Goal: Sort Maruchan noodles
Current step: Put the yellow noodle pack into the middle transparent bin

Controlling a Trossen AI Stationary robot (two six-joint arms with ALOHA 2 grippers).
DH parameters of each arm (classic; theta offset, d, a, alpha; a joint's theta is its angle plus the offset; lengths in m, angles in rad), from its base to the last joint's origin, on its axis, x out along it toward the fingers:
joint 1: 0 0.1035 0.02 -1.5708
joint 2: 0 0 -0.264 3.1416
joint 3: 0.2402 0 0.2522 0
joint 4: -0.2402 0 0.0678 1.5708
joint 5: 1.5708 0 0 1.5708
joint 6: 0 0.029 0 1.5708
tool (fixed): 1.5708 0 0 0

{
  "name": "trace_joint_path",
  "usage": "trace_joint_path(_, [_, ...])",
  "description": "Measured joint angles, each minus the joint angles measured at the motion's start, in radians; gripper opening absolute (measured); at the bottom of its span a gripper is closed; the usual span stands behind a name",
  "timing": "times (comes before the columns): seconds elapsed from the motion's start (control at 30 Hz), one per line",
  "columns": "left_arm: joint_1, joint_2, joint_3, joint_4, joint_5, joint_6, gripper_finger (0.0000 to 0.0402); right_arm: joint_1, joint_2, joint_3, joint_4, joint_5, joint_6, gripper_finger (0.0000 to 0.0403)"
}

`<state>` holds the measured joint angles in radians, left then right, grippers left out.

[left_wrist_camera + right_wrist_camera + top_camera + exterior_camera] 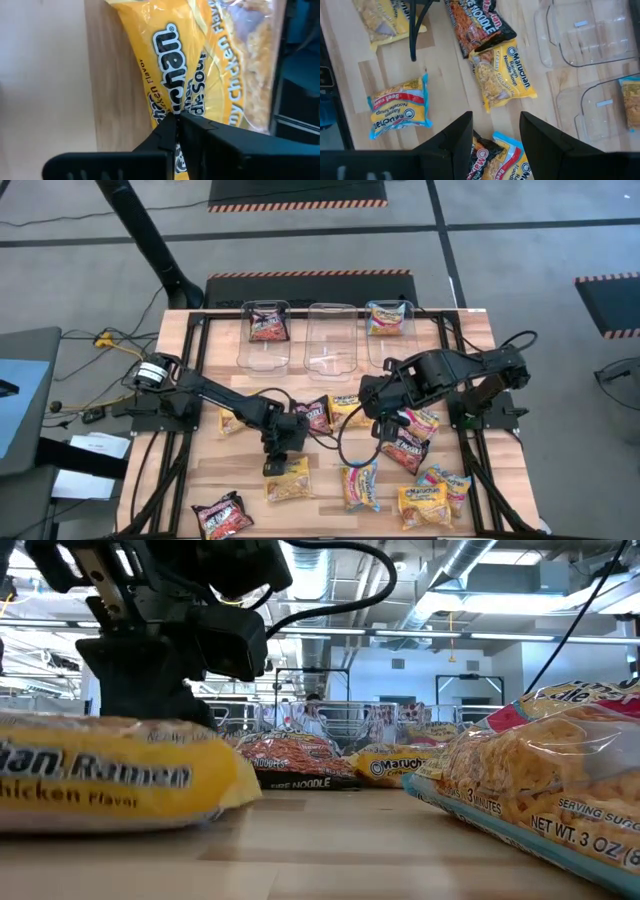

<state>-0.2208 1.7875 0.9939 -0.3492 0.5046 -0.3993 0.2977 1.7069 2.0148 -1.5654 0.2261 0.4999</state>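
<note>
Several Maruchan noodle packets lie flat on the wooden table. My left gripper (pixel 275 465) is shut on a yellow chicken packet (pixel 200 65) near the table's middle front; the low view shows this packet (pixel 100 775) resting on the wood. My right gripper (pixel 495 135) hovers open, high above a yellow packet (pixel 502 75), a dark one (pixel 477 22) and a blue one (pixel 400 107), touching none. A dark packet (pixel 268 325) lies in the left tub and a blue one (pixel 388 318) in the right tub. My left gripper meets the yellow packet on its printed top face (pixel 172 102), near the end toward the table's far edge. The fingers (pixel 200 135) are pinched together there, with a strip of wrapper showing between them. They come slanting down from above. The packet lies flat on the table.
Three clear tubs (pixel 332 340) stand in a row at the far edge, the middle one bare. More packets lie at the near right (pixel 425 505), the near left (pixel 222 515) and under the left arm (pixel 232 420). Black frame rails (pixel 185 380) border the table.
</note>
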Motion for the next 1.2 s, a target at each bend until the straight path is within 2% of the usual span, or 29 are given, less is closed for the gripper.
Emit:
trace_joint_path(0.2, [0.019, -0.044, 0.000, 0.000, 0.023, 0.021, 0.0000, -0.010, 0.000, 0.000, -0.001, 0.023, 0.022, 0.0187])
trace_joint_path(0.47, [0.072, -0.102, 0.001, -0.006, -0.023, 0.052, 0.0000, -0.039, 0.000, 0.000, -0.002, 0.020, 0.053, 0.0187])
trace_joint_path(0.63, [0.113, -0.104, 0.001, -0.026, -0.023, 0.090, 0.0000, -0.042, 0.000, 0.000, -0.005, -0.056, 0.120, 0.0187])
trace_joint_path(0.77, [0.143, -0.104, 0.001, -0.029, -0.023, 0.109, 0.0000, -0.009, 0.000, 0.000, -0.004, -0.124, 0.141, 0.0187])
trace_joint_path(0.97, [0.176, -0.104, 0.001, -0.030, -0.017, 0.141, 0.0000, 0.067, 0.000, -0.001, 0.017, -0.124, 0.147, 0.0187])
trace_joint_path(1.2, [0.183, -0.104, 0.003, -0.034, 0.012, 0.167, 0.0000, 0.136, 0.001, -0.108, 0.205, -0.171, 0.129, 0.0187])
